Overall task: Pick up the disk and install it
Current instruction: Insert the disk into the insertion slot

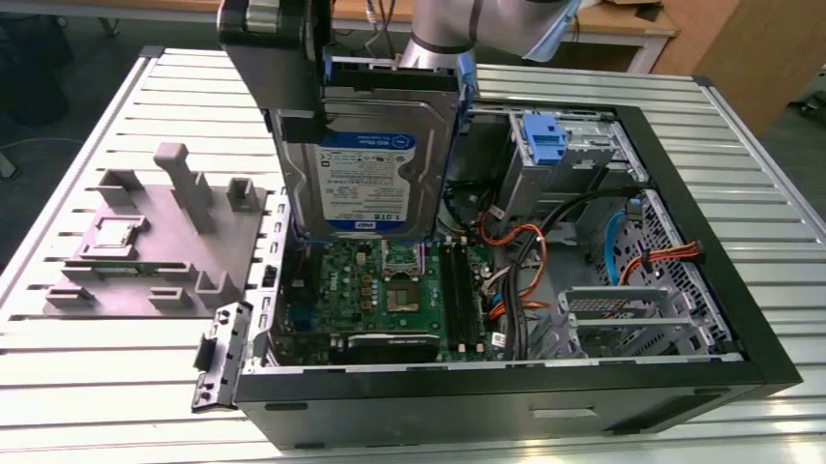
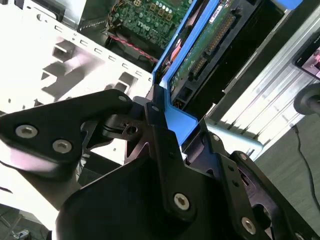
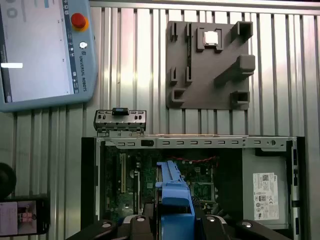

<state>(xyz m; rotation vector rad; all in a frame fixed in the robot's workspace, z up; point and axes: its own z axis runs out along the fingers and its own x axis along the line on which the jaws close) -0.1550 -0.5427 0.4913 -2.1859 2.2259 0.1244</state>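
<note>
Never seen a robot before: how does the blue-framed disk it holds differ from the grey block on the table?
The disk hangs upright over the open case, clamped by the gripper; the grey block lies flat on the table. The disk is silver with a blue frame, the block all grey. The disk is a flat slab; the block bears posts.

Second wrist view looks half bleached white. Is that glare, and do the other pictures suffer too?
In the second wrist view, the metal case edge and what lies beyond it are washed out to near white, while the black gripper looks dark; in the first wrist view, light streaks the ribbed metal table; in the exterior view, lighting is even across the flat silver-grey, blue-framed disk.
</note>
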